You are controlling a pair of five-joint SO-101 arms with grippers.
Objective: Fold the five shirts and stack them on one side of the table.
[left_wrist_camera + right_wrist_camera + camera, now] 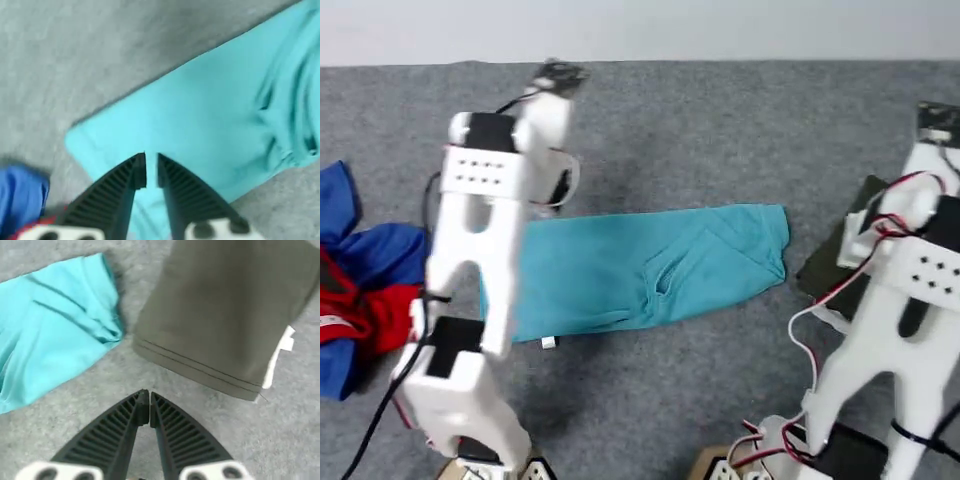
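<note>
The teal shirt (650, 265) lies mid-table as a long strip. The left gripper (146, 172) hangs over its left end, jaws a slit apart, empty. The right gripper (145, 407), closed on nothing, sits beyond its right end. Best pinch both layers at one end, then fold across evenly.

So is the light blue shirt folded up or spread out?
Partly folded: the teal shirt lies flat as a long strip, cloth doubled over near its middle, not a small bundle yet.
</note>
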